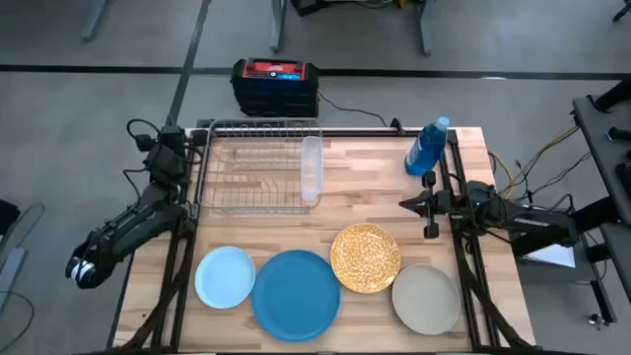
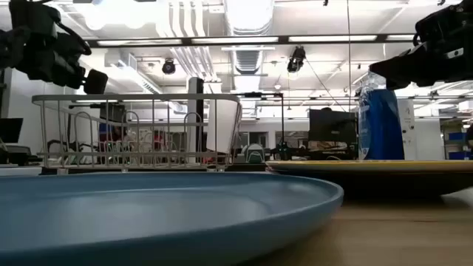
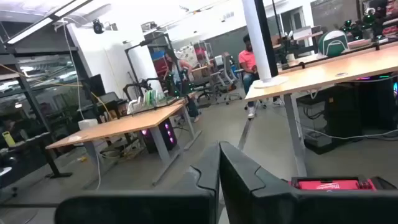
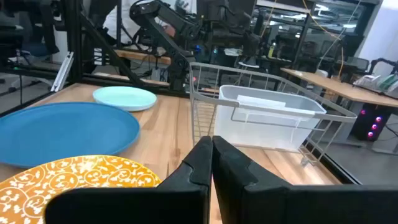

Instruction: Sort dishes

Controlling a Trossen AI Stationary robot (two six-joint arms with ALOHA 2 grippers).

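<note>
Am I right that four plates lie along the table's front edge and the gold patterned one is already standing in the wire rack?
Not quite. The high view shows the gold patterned plate lying flat on the table among the other plates, not in the wire rack.

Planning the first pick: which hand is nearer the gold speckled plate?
Right. The right hand hovers shut just above and beside the gold speckled plate; the left hand, also shut, is across the table beyond the dish rack.
</note>
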